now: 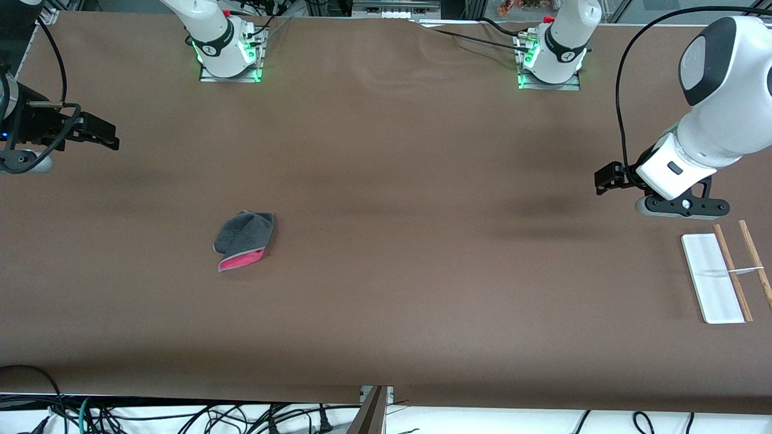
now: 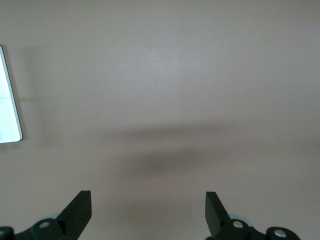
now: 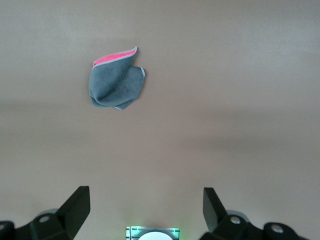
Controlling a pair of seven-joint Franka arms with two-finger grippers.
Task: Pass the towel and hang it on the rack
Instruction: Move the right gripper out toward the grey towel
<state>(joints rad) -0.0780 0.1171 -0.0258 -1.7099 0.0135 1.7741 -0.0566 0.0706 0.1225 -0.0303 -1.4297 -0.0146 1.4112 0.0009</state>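
The towel [image 1: 244, 241] lies crumpled on the brown table toward the right arm's end, dark grey with a pink-red fold and light edging. It also shows in the right wrist view [image 3: 116, 80]. The rack [image 1: 721, 277] stands at the left arm's end, with a white base and two brown rods; only a corner of its base [image 2: 7, 100] shows in the left wrist view. My right gripper [image 1: 105, 135] [image 3: 146, 197] is open and empty over bare table at its own end, apart from the towel. My left gripper [image 1: 603, 181] [image 2: 148, 200] is open and empty over bare table beside the rack.
The right arm's base [image 1: 229, 51] and the left arm's base [image 1: 552, 60] stand along the table's edge farthest from the front camera. Loose cables [image 1: 181, 416] hang below the table's nearest edge. The brown table [image 1: 422, 211] stretches between the towel and the rack.
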